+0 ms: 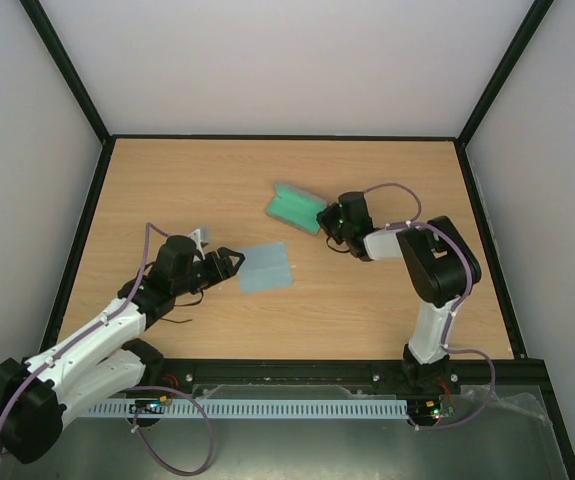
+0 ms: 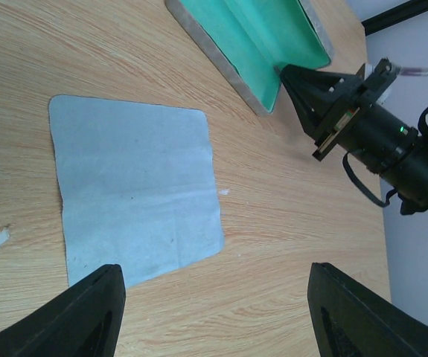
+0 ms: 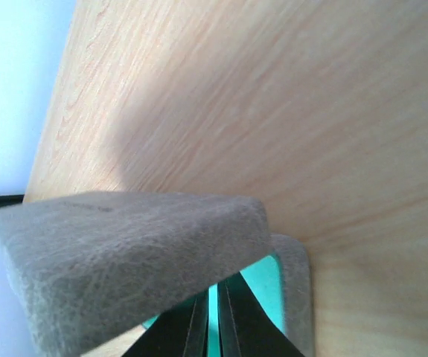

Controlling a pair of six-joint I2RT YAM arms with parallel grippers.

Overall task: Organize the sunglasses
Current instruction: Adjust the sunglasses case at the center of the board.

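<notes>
Grey case (image 1: 292,207) end pinched between right fingers (image 3: 243,331).

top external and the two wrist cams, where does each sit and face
top external: above, behind the bases, looking down on the table; both arms, left gripper, right gripper show.
left wrist: faces across the cloth to the case; own fingers at bottom.
right wrist: pressed close to the case, table beyond; own fingers at bottom.
shared: top and left wrist both show cloth, case, right gripper.
</notes>
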